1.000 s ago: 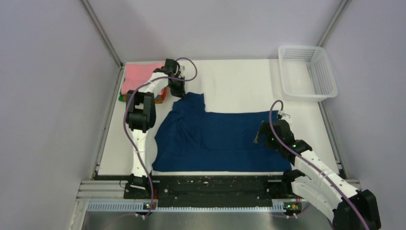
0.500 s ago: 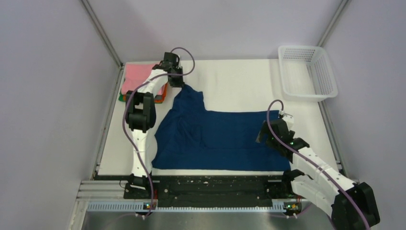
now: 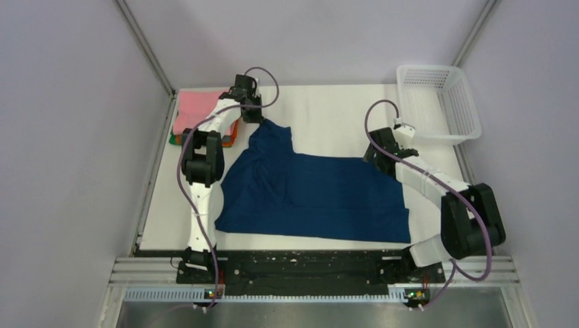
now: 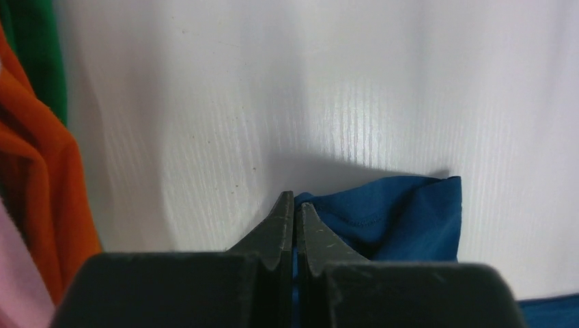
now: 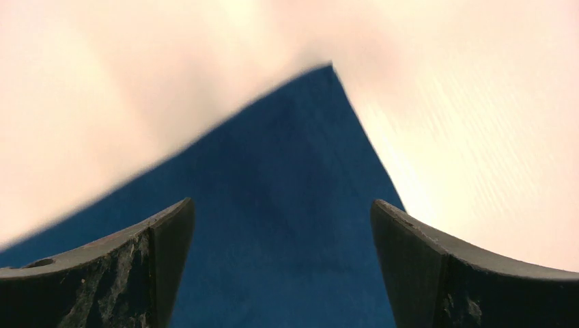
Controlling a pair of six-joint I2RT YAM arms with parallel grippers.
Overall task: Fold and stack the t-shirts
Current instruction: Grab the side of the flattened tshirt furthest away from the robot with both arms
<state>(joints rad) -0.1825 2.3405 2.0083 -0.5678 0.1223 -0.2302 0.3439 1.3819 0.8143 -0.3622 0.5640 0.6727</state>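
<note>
The dark navy t-shirt (image 3: 311,195) lies spread over the middle of the white table. My left gripper (image 3: 254,117) is shut on its far left corner; the left wrist view shows blue cloth (image 4: 396,219) pinched between the closed fingers (image 4: 280,225). My right gripper (image 3: 382,152) is open above the shirt's far right corner (image 5: 300,178), nothing between its fingers (image 5: 164,239). A stack of folded pink (image 3: 198,109), orange (image 3: 229,140) and green (image 3: 175,139) t-shirts sits at the far left. They show at the left edge of the left wrist view (image 4: 41,171).
A white plastic lattice basket (image 3: 437,102) stands at the far right corner. Enclosure walls and metal posts bound the table on three sides. The black base rail (image 3: 300,266) runs along the near edge.
My right arm has swung from the shirt's near right edge up to its far right corner. The shirt's near right corner still lies about where it was. The left gripper lifted the far left corner slightly.
</note>
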